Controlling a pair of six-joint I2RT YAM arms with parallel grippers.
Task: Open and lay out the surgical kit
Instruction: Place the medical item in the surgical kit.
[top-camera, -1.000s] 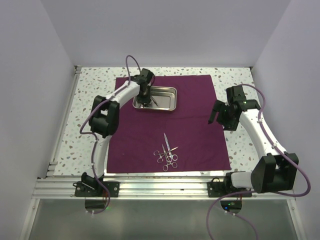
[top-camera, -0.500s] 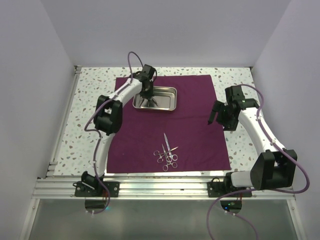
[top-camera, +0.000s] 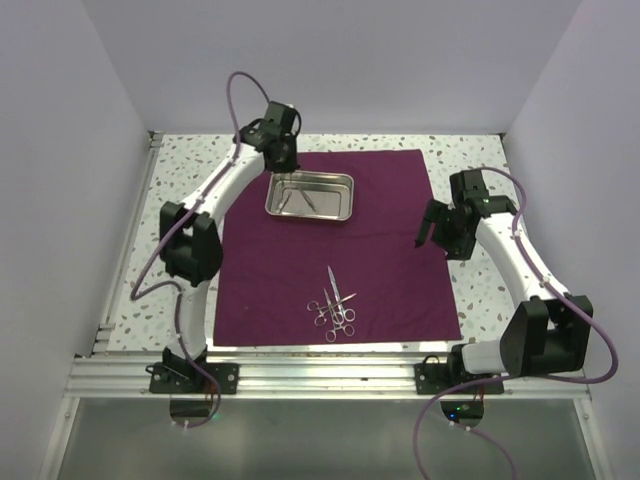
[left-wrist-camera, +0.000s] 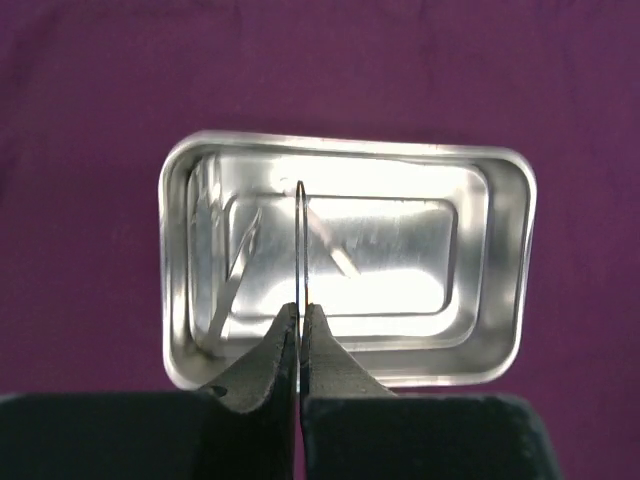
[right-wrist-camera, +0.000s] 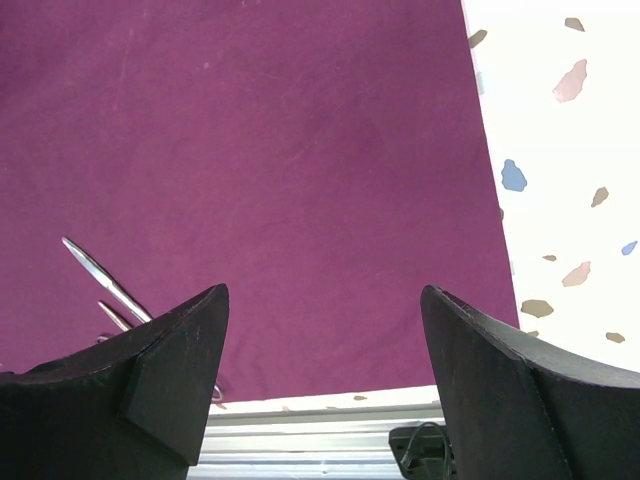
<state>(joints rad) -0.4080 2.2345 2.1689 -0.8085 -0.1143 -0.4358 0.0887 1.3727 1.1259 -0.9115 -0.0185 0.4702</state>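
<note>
Where the maroon cloth wrap (top-camera: 380, 270) lies flat and matte on the speckled terrazzo counter (top-camera: 180, 170), the shallow steel tray (top-camera: 346, 200), mirror-bright with rounded corners, sits on its far part. Two slim silvery tools (left-wrist-camera: 235, 275) lie inside the tray. The left claw (left-wrist-camera: 301, 312), raised by the tray, is clenched on a thin silvery strip (left-wrist-camera: 300, 240) seen edge-on. Ring-handled scissors and forceps (top-camera: 335, 308) lie together toward the cloth's near edge. The right claw (right-wrist-camera: 323, 292) hangs released over the cloth's right edge.

Maroon cloth (top-camera: 280, 270), shiny silver tray (top-camera: 351, 198), white multicolour-speckled table (top-camera: 478, 298)
</note>
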